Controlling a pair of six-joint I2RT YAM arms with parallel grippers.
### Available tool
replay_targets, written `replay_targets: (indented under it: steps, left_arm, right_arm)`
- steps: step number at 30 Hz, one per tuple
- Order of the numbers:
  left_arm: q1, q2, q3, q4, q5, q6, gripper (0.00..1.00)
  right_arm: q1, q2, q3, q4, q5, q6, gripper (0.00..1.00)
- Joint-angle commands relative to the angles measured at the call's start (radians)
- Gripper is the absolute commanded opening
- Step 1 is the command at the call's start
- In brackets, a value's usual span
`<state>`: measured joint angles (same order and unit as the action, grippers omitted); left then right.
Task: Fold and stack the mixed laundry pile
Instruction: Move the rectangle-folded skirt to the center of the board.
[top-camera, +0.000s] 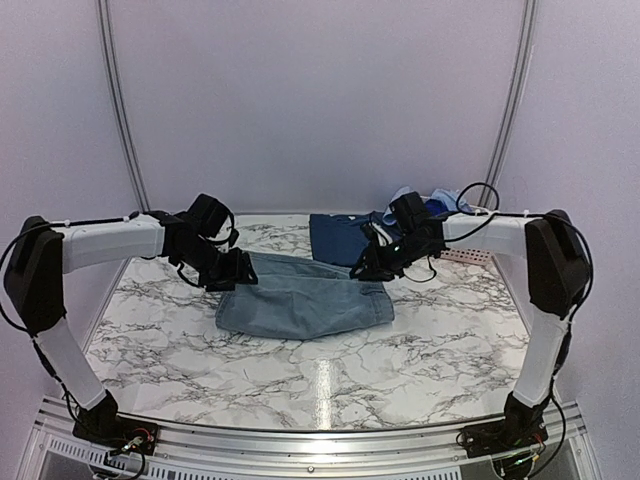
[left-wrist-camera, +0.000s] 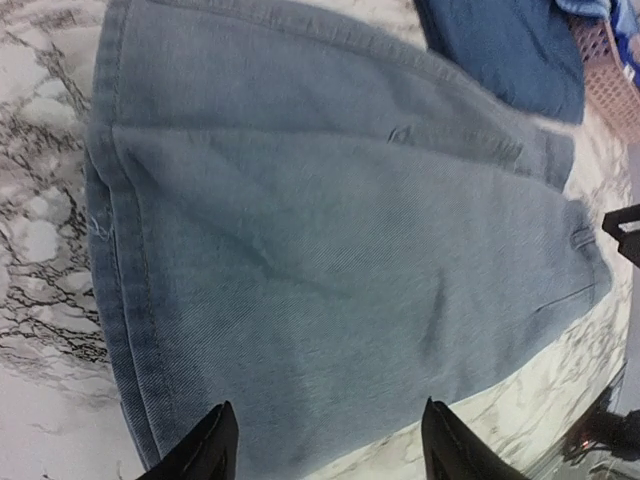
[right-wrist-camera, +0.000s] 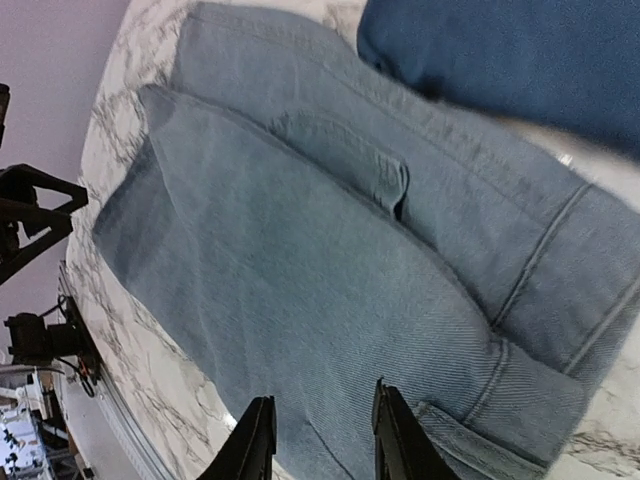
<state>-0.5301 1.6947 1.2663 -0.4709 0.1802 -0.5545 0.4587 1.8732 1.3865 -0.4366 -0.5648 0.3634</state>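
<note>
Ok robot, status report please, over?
Left tool open, right tool open, both over denim piece. Denim lies folded flat, ungripped. Navy garment just behind.

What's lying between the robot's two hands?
The folded light-blue denim piece, flat on the marble table. The top view shows it stretching from the left gripper to the right gripper.
</note>
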Motion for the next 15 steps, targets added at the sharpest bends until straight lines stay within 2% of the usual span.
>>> replay_targets:
  steps: [1, 7, 15]
  left_arm:
    - [0.009, 0.029, -0.119, 0.080, 0.051, -0.026, 0.63]
    - [0.009, -0.012, -0.301, 0.096, 0.025, -0.091, 0.50]
    - [-0.059, -0.285, -0.594, 0.091, 0.058, -0.188, 0.37]
  right_arm:
    - [0.037, 0.081, -0.045, 0.003, -0.023, -0.052, 0.29]
    - [0.072, 0.074, -0.194, 0.043, -0.008, -0.040, 0.27]
    - [0.215, -0.131, -0.477, 0.111, -0.036, 0.077, 0.27]
